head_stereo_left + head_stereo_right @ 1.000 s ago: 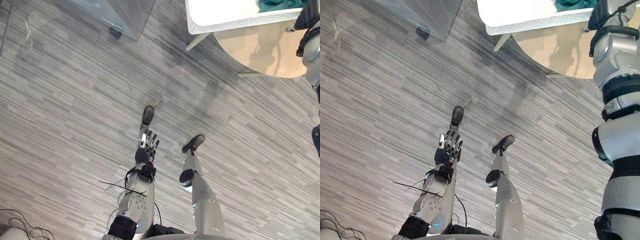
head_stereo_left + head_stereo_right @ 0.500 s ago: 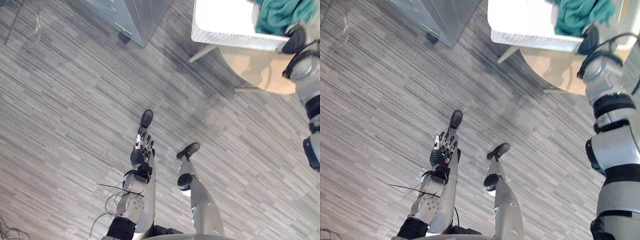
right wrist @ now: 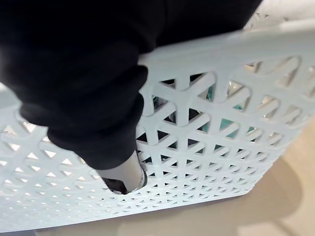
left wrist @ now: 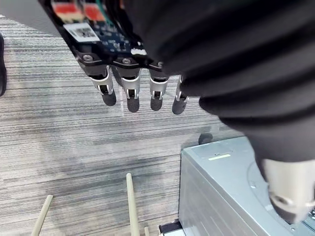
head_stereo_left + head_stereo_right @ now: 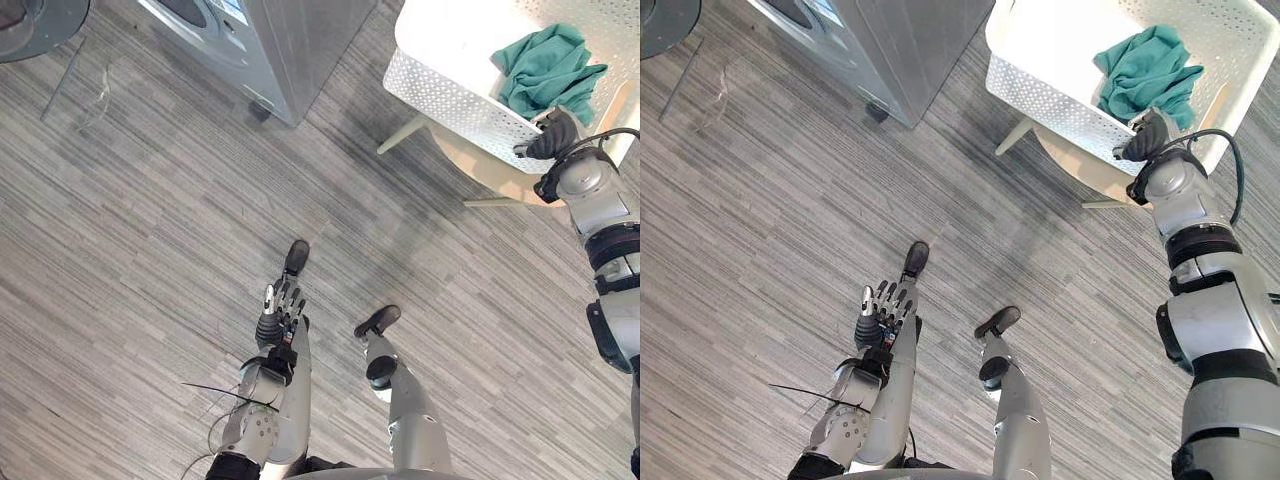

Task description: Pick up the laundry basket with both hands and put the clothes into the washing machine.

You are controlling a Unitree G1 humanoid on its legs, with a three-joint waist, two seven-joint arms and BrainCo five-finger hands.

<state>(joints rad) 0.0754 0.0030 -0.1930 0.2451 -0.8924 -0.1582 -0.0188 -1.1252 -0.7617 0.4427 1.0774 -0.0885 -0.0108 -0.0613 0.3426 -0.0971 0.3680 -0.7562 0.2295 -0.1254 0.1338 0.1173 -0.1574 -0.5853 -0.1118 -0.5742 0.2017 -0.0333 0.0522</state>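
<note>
A white perforated laundry basket (image 5: 1040, 90) sits on a round light-wood table (image 5: 1080, 165) at the far right, with a teal cloth (image 5: 1145, 75) lying inside it. My right hand (image 5: 1145, 135) lies over the basket's near rim; its thumb (image 3: 125, 177) presses the lattice wall (image 3: 206, 147) from outside while the fingers go over the rim, hidden. My left hand (image 5: 280, 310) hangs low over the floor, far from the basket, its fingers (image 4: 130, 96) straight and holding nothing. The grey washing machine (image 5: 230, 40) stands at the far left.
Grey striped carpet spreads between me and the machine. The table's pale legs (image 5: 400, 135) reach the floor under the basket. A round dark object (image 5: 30, 20) sits in the far left corner.
The camera has tipped up, bringing the basket and the machine into view. My right hand has settled on the basket's rim and closed there. The left hand stays as it was.
</note>
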